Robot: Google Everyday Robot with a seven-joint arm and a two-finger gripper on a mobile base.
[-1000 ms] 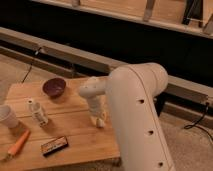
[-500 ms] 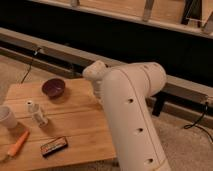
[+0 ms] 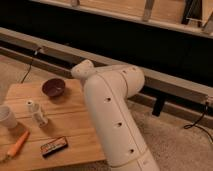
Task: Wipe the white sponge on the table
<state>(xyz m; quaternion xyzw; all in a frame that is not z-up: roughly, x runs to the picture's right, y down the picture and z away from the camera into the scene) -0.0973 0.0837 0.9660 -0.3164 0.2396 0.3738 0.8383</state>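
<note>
Since a second ago the arm (image 3: 112, 115) is being moved across the counter (image 3: 75, 117). The pale end that was being pressed down near the right edge is no longer being shown. The rounded wrist joint (image 3: 83, 70) is now being held over the back right corner, just beside the dark bowl (image 3: 53, 87).

In the one camera view, the gripper is being hidden behind the thick arm. Its fingers are being kept clenched, though on what cannot be told. The white sponge is not being shown anywhere on the planks, so it is being judged to be either in the fingers or behind the arm. A stroke is being made on the wood at this moment, and how much wiping is left cannot be settled.

For room, the middle planks are being left bare. The left side is being taken up by a pale cup (image 3: 6, 117), a small white bottle (image 3: 40, 118), an orange carrot (image 3: 18, 143) and a dark packet (image 3: 54, 146) near the front edge. The right edge is being covered by the arm, so a slip off that side is being judged the main risk
</note>
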